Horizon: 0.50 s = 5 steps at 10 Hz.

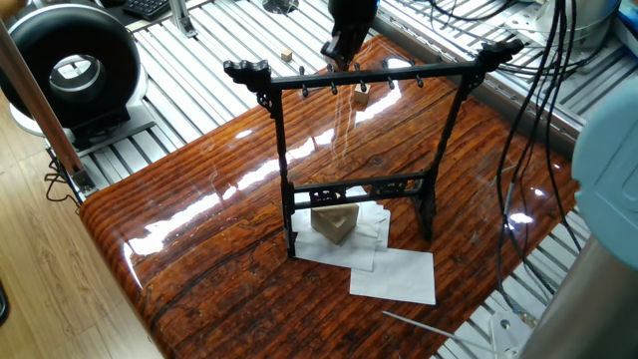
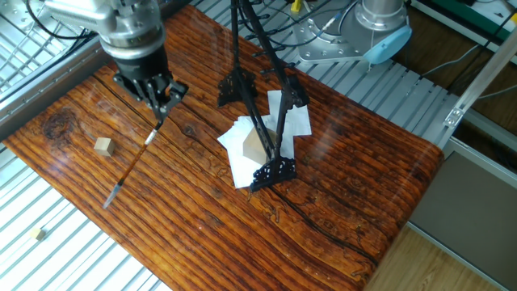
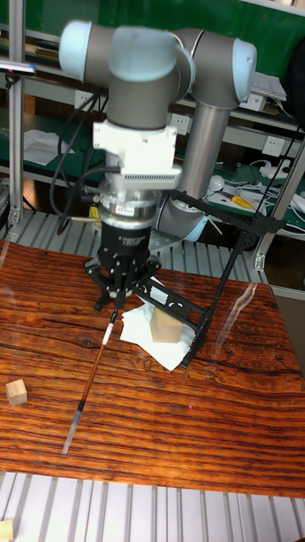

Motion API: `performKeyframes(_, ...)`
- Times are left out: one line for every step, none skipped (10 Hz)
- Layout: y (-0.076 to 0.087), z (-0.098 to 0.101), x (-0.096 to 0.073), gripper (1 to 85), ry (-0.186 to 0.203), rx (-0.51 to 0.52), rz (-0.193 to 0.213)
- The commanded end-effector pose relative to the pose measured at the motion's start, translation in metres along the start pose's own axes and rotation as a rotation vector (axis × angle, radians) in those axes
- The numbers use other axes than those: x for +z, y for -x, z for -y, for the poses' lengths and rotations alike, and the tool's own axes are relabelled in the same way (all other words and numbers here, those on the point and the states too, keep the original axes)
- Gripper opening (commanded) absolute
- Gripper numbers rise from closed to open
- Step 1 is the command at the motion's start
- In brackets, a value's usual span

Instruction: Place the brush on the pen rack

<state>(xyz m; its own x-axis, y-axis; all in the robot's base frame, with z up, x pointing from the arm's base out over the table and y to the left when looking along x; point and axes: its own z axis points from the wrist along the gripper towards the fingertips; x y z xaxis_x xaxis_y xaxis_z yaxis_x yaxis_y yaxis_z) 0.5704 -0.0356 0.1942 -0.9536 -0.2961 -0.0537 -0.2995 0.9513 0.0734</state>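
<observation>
Brush (image 2: 132, 162) retention is provided by the tool (image 2: 157, 107), which is closed on the upper end of the shaft so that the remainder hangs free, slanting towards 7 o'clock in the other fixed view. The lower tip appears close to the tabletop (image 2: 339, 186); contact cannot be confirmed. Gripping at the end is judged to leave the top accessible for hanging from a peg. The pen rack (image 1: 351, 160) is set upright on the wooden table, with white paper sheets (image 1: 394, 271) between its feet, well apart from the brush, at 3 o'clock of the tool in the other fixed view. A small wooden cube (image 2: 102, 145) lies beside the brush and plays no part.
</observation>
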Motion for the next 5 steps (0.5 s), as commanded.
performKeyframes(-0.005,-0.014,-0.024,1.0,0.029,-0.012,-0.030)
performKeyframes(-0.009,-0.019,-0.031,1.0,0.035,-0.012,-0.047)
performKeyframes(-0.013,-0.023,-0.040,1.0,0.033,-0.009,-0.062)
performKeyframes(-0.016,-0.028,-0.047,1.0,0.032,-0.008,-0.070)
performKeyframes(-0.018,-0.031,-0.051,1.0,0.033,-0.006,-0.072)
